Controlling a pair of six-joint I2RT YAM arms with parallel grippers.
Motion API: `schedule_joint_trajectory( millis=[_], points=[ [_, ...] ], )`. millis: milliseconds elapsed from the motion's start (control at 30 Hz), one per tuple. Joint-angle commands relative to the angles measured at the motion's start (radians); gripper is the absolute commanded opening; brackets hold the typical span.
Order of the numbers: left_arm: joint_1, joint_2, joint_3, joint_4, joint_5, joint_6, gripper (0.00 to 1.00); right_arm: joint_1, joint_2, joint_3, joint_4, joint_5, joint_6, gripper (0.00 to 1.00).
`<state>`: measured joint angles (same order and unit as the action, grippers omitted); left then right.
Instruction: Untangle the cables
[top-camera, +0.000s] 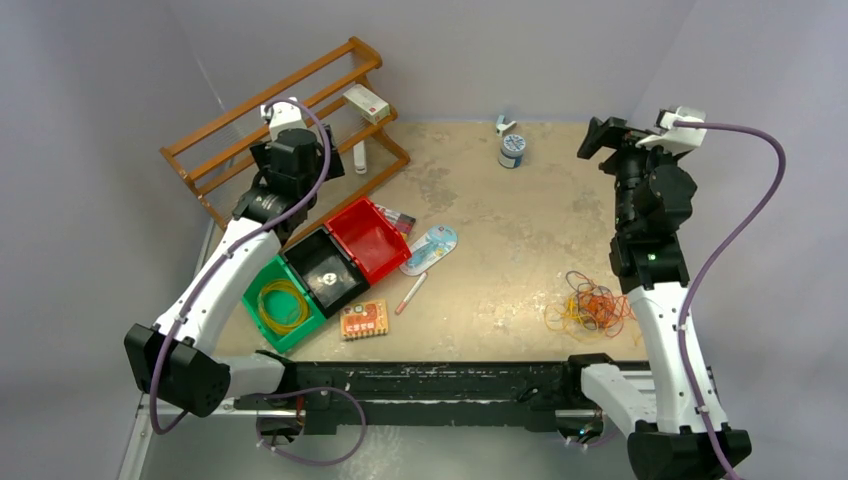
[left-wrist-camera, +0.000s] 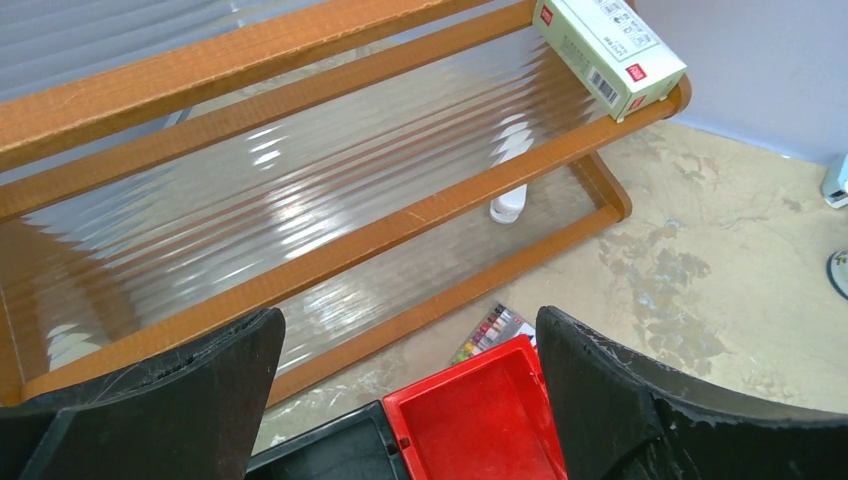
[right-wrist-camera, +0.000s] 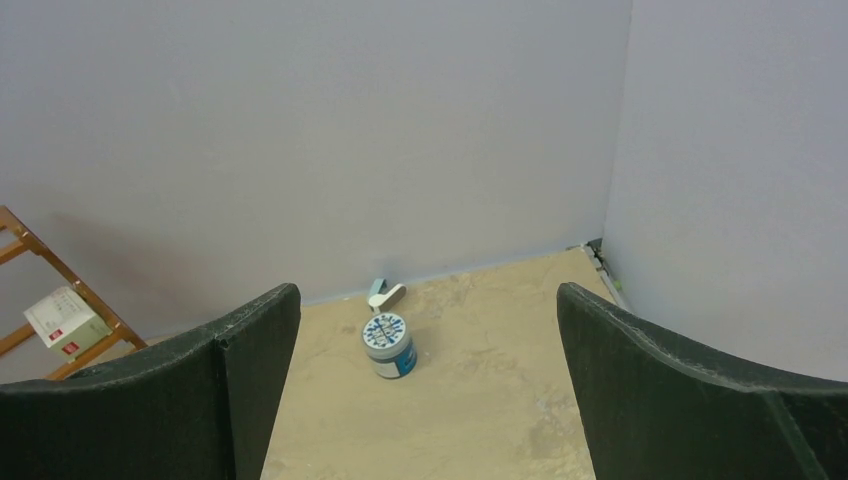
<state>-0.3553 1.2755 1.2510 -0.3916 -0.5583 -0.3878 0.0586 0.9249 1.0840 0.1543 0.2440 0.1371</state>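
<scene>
The cables (top-camera: 590, 305) lie in a tangled heap of red, orange, yellow and dark loops on the table at the right, beside the right arm's forearm. A single yellow cable coil (top-camera: 283, 303) lies in the green bin (top-camera: 262, 325). My left gripper (top-camera: 322, 160) (left-wrist-camera: 408, 330) hangs open and empty over the wooden rack, behind the red bin (left-wrist-camera: 480, 425). Far from the heap, my right gripper (top-camera: 598, 138) (right-wrist-camera: 428, 300) is raised at the back right. It is open and empty, facing the back wall. Neither wrist view shows the cables.
A black bin (top-camera: 325, 270) sits between the green and red bins. A white box (top-camera: 366, 102) rests on the rack. A blue-lidded jar (top-camera: 512, 150) stands at the back. A blister pack (top-camera: 430, 250), a pen (top-camera: 410, 293) and an orange card (top-camera: 363, 320) lie mid-table.
</scene>
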Motion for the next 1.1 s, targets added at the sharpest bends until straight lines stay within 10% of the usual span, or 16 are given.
schedule_joint_trajectory(
  millis=[0,633,1067],
  points=[
    [0.009,-0.007,0.064,0.004,0.025,-0.026,0.96,-0.005,0.004,0.059,0.013,0.009,0.015,0.99],
    [0.011,0.000,0.056,0.016,-0.084,-0.034,0.98,-0.006,0.156,0.239,-0.459,0.175,0.193,0.99],
    [0.011,-0.011,0.007,0.032,0.001,-0.014,1.00,-0.006,0.367,0.320,-1.095,0.419,0.847,0.99]
  ],
)
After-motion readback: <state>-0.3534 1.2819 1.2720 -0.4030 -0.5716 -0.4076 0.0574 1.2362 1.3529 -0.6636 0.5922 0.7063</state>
